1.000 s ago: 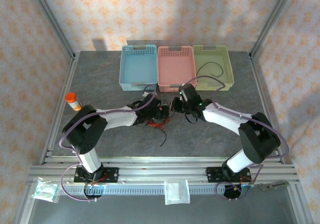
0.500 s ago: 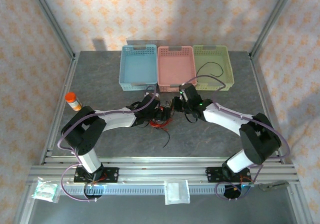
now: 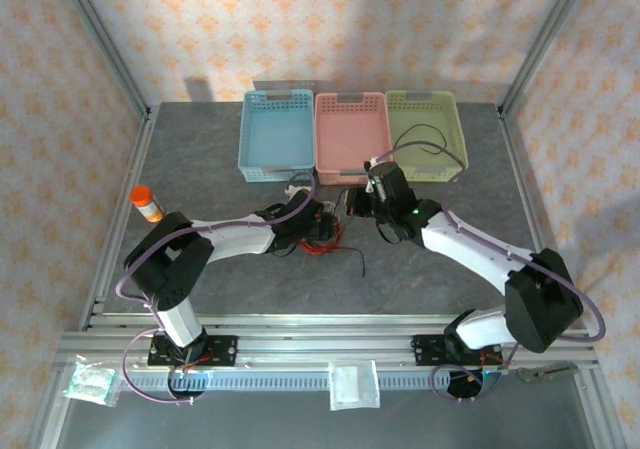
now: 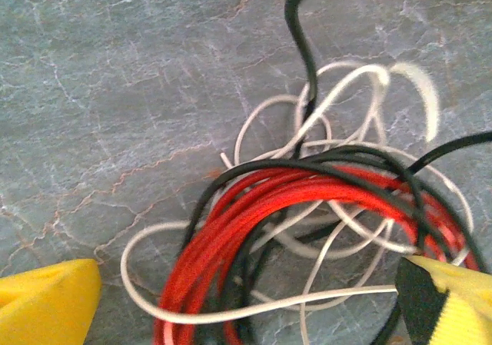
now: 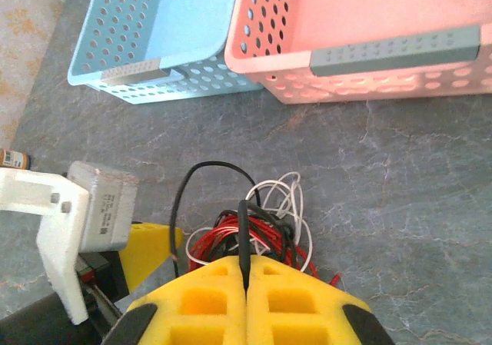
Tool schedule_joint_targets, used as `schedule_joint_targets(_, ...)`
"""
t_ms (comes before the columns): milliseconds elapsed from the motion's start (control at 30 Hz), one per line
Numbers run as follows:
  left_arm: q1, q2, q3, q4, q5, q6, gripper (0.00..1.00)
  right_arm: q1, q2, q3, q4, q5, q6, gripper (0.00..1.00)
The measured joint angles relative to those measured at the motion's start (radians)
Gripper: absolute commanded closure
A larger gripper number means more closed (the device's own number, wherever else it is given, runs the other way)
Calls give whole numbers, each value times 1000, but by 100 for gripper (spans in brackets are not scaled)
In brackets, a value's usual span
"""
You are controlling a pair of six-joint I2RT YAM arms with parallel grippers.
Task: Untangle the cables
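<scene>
Overhead, we find the cables (image 3: 328, 237) bunched on the grey table (image 3: 200, 159) between the two arms, just in front of the pink basket (image 3: 352, 129). A loose black tail (image 3: 358, 261) trails toward the near edge. The left gripper (image 3: 318, 224) and right gripper (image 3: 356, 207) crowd over the bundle, so much of it is hidden, and from up here we cannot make out how the jaws stand.

From the left wrist, we see red, black and whitish loops lying tangled on the table between two yellow fingertips (image 4: 46, 303). These sit far apart at the bottom corners, both cut off by the frame. The left gripper is released and grasps nothing. The lower part of the tangle runs out of view.

From the right wrist, the yellow pads (image 5: 200, 306) are pressed flat together, clenched on a black strand (image 5: 243, 230) that rises from the bundle. The pinched stretch itself is hidden between them. Beyond the tangle stand the blue basket (image 5: 154, 38) and the pink one, both cropped.
</scene>
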Motion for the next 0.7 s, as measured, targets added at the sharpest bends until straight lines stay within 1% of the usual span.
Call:
schedule_joint_targets(367,0,8,0,-10,-33,-1,1,0,-66,114,-89,58,-155,100)
schedule_joint_targets(700,0,27,-6,-32,-55,-24,0,0,-101,169,-115,78,-216,100)
